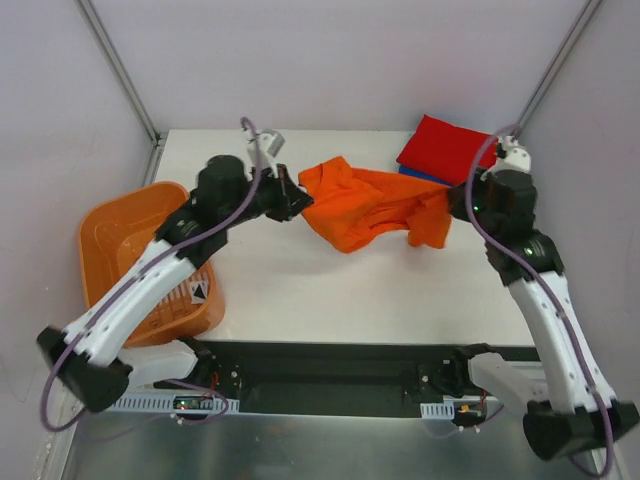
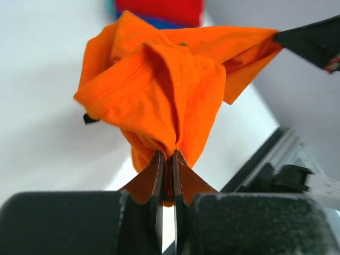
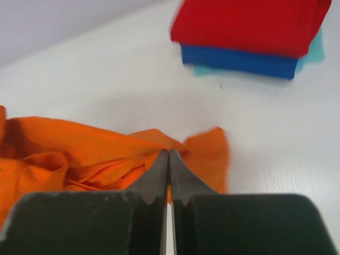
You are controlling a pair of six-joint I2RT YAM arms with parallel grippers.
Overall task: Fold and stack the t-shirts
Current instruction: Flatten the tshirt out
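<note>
A bright orange t-shirt [image 1: 365, 205] hangs bunched between my two grippers above the middle of the table. My left gripper [image 1: 298, 203] is shut on its left end; the left wrist view shows the orange t-shirt [image 2: 159, 90] pinched at my left gripper [image 2: 168, 156]. My right gripper [image 1: 453, 203] is shut on the right end, where the orange t-shirt [image 3: 79, 154] runs into my right gripper [image 3: 168, 154]. A folded stack lies at the back right: red t-shirt [image 1: 445, 148] on a blue t-shirt [image 3: 239, 61] on a pale teal t-shirt [image 3: 316, 50].
An orange slotted plastic basket [image 1: 110, 240] sits at the table's left edge, under my left arm. The white table [image 1: 340, 290] runs to a black rail along the near edge. Grey walls close in the back and sides.
</note>
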